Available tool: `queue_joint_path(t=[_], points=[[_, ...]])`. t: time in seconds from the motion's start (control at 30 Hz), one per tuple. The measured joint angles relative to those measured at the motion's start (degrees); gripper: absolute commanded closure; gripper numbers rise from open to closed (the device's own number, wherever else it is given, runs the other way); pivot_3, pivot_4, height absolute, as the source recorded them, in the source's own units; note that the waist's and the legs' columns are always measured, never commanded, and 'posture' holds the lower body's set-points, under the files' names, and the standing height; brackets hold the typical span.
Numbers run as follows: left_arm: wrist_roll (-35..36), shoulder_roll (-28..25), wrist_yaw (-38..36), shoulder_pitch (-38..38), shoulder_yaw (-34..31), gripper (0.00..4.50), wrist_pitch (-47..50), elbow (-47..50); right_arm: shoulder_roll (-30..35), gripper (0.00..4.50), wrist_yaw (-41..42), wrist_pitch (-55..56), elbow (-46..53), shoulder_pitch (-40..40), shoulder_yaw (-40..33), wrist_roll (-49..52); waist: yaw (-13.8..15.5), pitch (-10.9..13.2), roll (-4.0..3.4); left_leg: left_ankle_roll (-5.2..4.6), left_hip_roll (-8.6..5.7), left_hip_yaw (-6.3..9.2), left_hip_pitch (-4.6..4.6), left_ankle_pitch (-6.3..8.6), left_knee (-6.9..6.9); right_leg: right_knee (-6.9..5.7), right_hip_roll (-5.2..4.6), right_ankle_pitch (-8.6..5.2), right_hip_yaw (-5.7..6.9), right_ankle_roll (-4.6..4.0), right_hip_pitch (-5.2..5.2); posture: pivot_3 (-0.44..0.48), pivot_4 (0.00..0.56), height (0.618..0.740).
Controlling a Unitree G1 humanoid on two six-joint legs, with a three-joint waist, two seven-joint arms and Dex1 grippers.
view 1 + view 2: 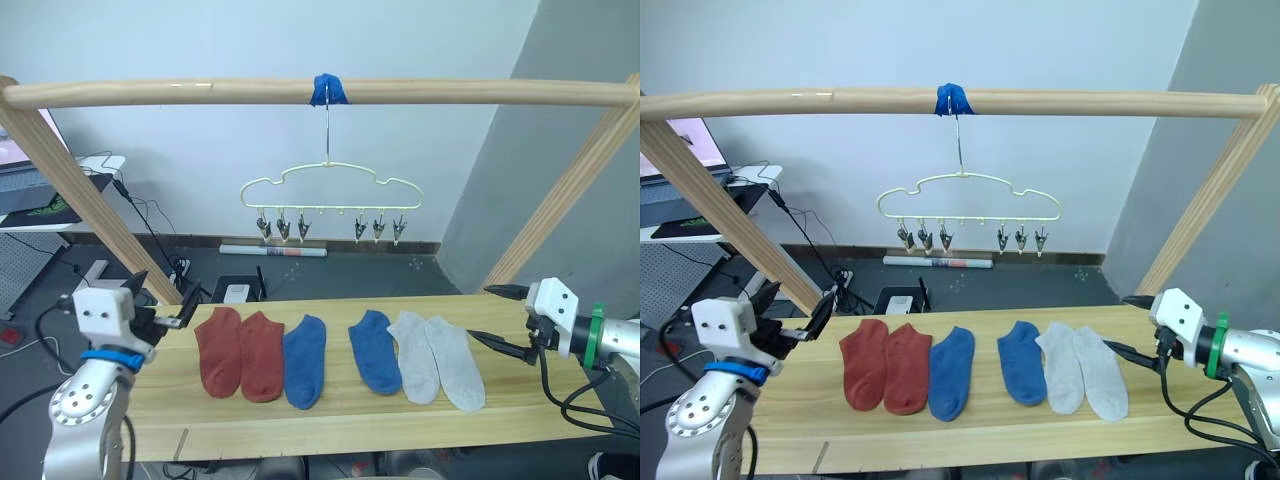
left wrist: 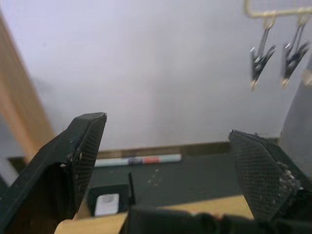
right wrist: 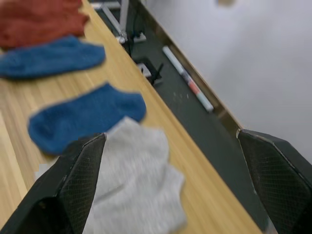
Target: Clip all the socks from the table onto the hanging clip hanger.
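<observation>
A: Largest item?
B: Desk (image 1: pixel 330 425), pale wood planks, under a round wooden pole frame (image 1: pixel 180 93).

A: Next?
B: Clip hanger (image 1: pixel 331 185), cream plastic, wavy outline, hooked on the top pole at a blue tape wrap (image 1: pixel 329 89). Six metal clips, three and three, all bare.

A: Socks?
B: Six, flat on the desk in one row. From the robot's left: two rust-red socks (image 1: pixel 240 353) touching, one blue sock (image 1: pixel 305 360) against them, a second blue sock (image 1: pixel 375 351) a little apart, then two light grey socks (image 1: pixel 441 358) overlapping, the nearer one touching that blue.

A: Hands?
B: Left hand (image 1: pixel 160 303), at the desk's left end beside the red pair, fingers wide apart, empty. Right hand (image 1: pixel 497 316), at the right end near the grey pair, fingers spread wide, empty.
</observation>
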State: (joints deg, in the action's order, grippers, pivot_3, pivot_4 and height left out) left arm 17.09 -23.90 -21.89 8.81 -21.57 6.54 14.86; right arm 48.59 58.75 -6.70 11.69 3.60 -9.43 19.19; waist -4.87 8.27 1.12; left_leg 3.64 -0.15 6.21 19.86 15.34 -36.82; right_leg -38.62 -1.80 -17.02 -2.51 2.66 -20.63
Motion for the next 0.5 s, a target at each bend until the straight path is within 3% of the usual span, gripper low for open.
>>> queue_joint_path(t=[0.13, 0.2, 0.43, 0.5], points=[[0.6, 1.2, 1.2, -3.0, 0.9, 0.03, 1.5, 0.8, 0.0, 0.00, -1.7, -5.4, 8.0, -0.2, -0.1, 2.7, -0.3, 1.4, 0.25, 0.07, 0.04, -0.03, 0.24, 0.04, 0.03, 0.03, 0.06, 0.19, -0.03, 0.33, -0.29, -0.235, 0.177, 0.740], [0.8, 2.3, 1.7, -5.0, 1.8, 0.42, 2.0, 0.8, -0.2, 0.00, -2.7, -8.3, 11.6, -1.1, 0.1, 4.5, -0.4, 1.9, 0.23, 0.06, 0.04, -0.03, 0.89, 0.03, -0.09, 0.01, 0.08, 0.29, -0.04, 0.43, -0.87, -0.245, 0.193, 0.740], [0.7, 3.5, 2.7, -9.8, 3.9, 2.43, 2.1, 0.5, -1.2, 0.00, -5.9, -15.5, 19.8, -6.8, 1.7, 9.1, -0.9, 3.6, 0.34, 0.05, 0.03, -0.05, 1.07, 0.05, -0.07, 0.15, 0.07, 0.47, -0.04, 0.18, -0.99, -0.267, 0.226, 0.740], [0.7, 3.5, 2.7, -9.8, 4.1, 2.43, 2.2, 0.5, -1.5, 0.00, -6.6, -17.2, 21.0, -7.8, 2.0, 9.7, -1.0, 4.2, 0.34, 0.04, 0.03, -0.05, 1.10, 0.05, -0.08, 0.20, 0.07, 0.47, -0.05, 0.18, -1.00, -0.270, 0.234, 0.740]])
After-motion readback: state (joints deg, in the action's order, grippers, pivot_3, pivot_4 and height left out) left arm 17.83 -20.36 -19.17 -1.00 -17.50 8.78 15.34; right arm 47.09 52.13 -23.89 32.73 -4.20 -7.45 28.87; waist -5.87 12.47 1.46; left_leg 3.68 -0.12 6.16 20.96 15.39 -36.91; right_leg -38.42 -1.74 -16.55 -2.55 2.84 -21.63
